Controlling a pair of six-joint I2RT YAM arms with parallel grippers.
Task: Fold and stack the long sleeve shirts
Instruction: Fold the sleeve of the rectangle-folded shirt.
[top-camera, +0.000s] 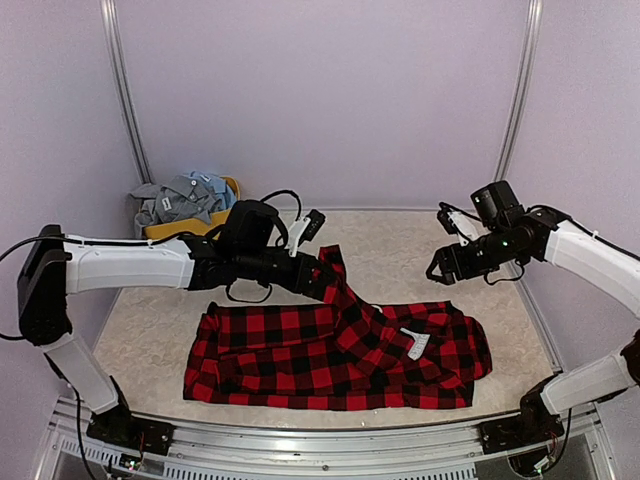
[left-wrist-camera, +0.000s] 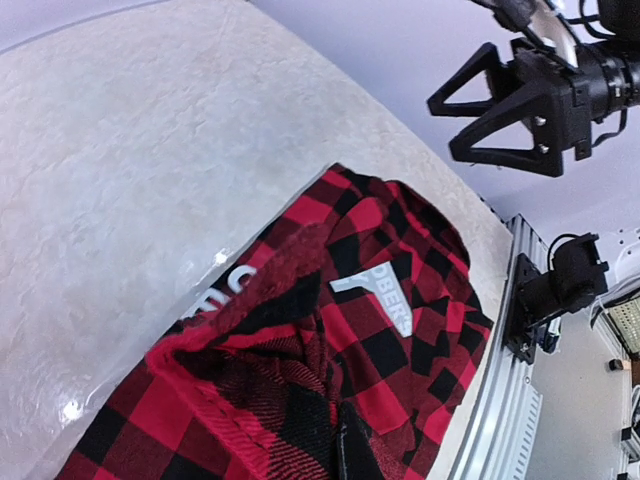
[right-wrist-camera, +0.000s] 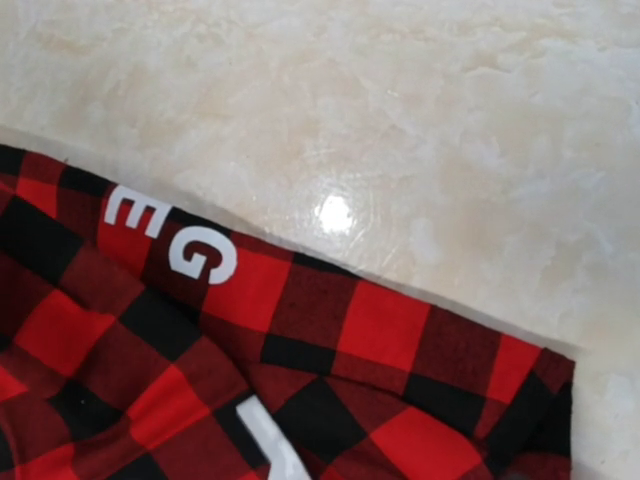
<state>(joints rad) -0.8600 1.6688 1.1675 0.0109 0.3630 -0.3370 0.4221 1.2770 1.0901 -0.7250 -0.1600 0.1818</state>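
Flannel: the red-and-black buffalo-check flannel shirt (top-camera: 330, 355) lies across the near middle of the pale speckled table (top-camera: 400, 235). Its body is spread wide and a white label (top-camera: 418, 345) faces up towards its right end.
Left gripper: the left gripper (top-camera: 332, 280) is clamped tight on a raised ridge of the flannel shirt at its back edge. Cloth drapes from it down to the table.
Right gripper: the right gripper (top-camera: 440, 268) hovers above the shirt's right back corner, jaws spread wide, holding nothing.
Progress: early, by my reading. One fold is in hand, the shirt is not a compact packet, and no stack shows.
Left to do: the grey and pale blue shirts (top-camera: 180, 198) sit bunched in the yellow oval plastic tub (top-camera: 232, 186), back left.
Edges: the shirt's near hem runs close to the table's front edge.
Open room: there is bare table behind the shirt and to its left. That looks the freer way to carry the fold.
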